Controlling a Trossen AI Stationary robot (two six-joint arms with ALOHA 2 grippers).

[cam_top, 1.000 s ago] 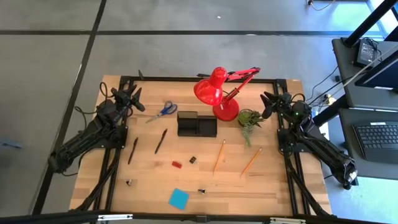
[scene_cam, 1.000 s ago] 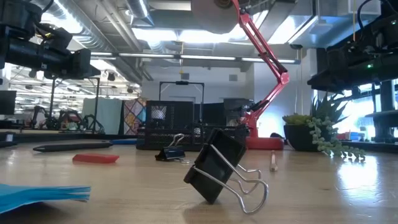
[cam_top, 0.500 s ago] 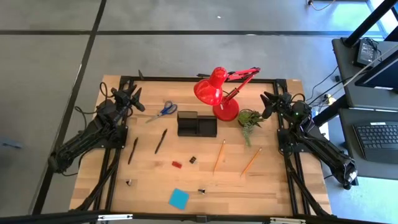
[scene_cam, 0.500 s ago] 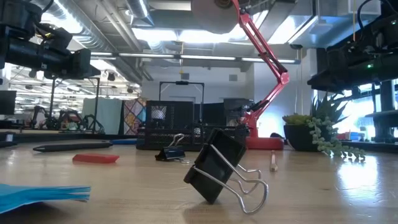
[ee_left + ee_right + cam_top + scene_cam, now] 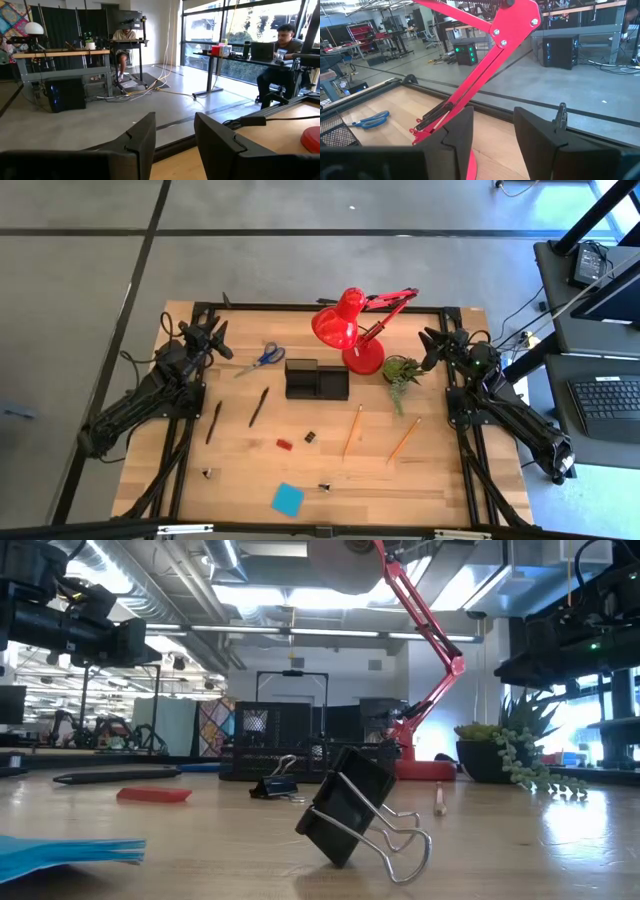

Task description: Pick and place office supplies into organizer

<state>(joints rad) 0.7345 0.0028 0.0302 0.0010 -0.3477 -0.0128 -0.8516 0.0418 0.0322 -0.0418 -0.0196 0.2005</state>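
- 0 supplies stowed; organizer (image 5: 316, 380) mid-table, beside lamp (image 5: 352, 330).
- Scissors (image 5: 262, 359), pens (image 5: 258, 406), pencils (image 5: 353, 430), pad (image 5: 287, 499), eraser (image 5: 284, 445), clips (image 5: 324, 486) loose on table.
- Left gripper (image 5: 219, 340), right gripper (image 5: 428, 346): parked at back corners, released, empty.

The red lamp (image 5: 350, 330) and potted plant (image 5: 400, 370) crowd the organizer (image 5: 317, 379) from one to three o'clock. Its nine and six o'clock sides stand open, with scissors (image 5: 262, 359) lying toward ten o'clock and a pen (image 5: 258, 406) toward eight.

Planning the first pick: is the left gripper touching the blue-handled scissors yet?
Apart. In the high view, the open left gripper sits near the table's back left corner, with bare wood between it and the blue-handled scissors.
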